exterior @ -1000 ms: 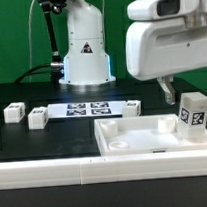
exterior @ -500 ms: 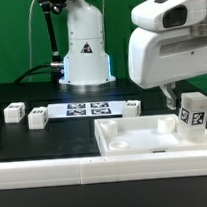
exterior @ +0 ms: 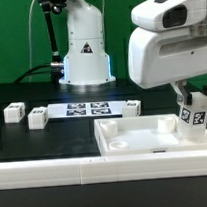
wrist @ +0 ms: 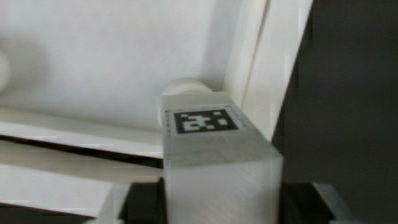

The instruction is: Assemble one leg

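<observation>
Gripper point(exterior: 194, 93) is clamped on the leg point(exterior: 196, 113), with dark fingers point(wrist: 139, 203) against both flanks. The leg stands slightly tilted at the tabletop's point(exterior: 134, 141) corner on the exterior view's right. Whether it is seated there is hard to tell, and fastening probably remains. The leg is a matte white oblong block, square-edged and tagged. The tabletop is a smooth white tray with a raised rim.

Four small white legs point(exterior: 195, 113), one white tabletop point(exterior: 146, 161), one marker board point(exterior: 89, 109), one end effector point(exterior: 194, 98)
</observation>
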